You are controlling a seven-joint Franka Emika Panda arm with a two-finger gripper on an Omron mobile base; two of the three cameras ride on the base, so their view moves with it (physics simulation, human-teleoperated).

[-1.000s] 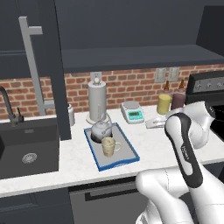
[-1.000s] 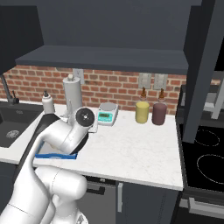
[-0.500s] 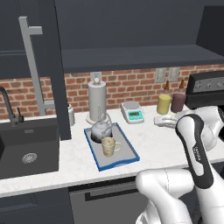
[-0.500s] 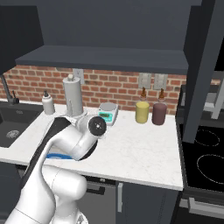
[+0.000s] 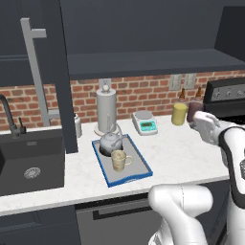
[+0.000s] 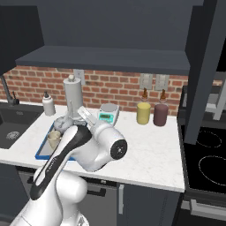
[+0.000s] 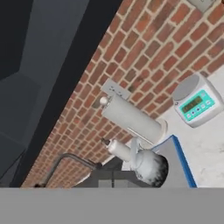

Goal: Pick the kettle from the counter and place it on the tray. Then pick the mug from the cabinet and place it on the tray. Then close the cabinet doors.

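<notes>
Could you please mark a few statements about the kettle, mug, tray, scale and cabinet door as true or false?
1. The kettle sits on the tray. True.
2. The mug is on the cabinet shelf. False: it stands on the tray, in front of the kettle.
3. The left cabinet door is shut. False: it stands open, swung out over the counter.
4. The scale lies on the tray. False: it rests on the counter, right of the paper-towel roll.
5. Two jars stand by the brick wall. True.
</notes>
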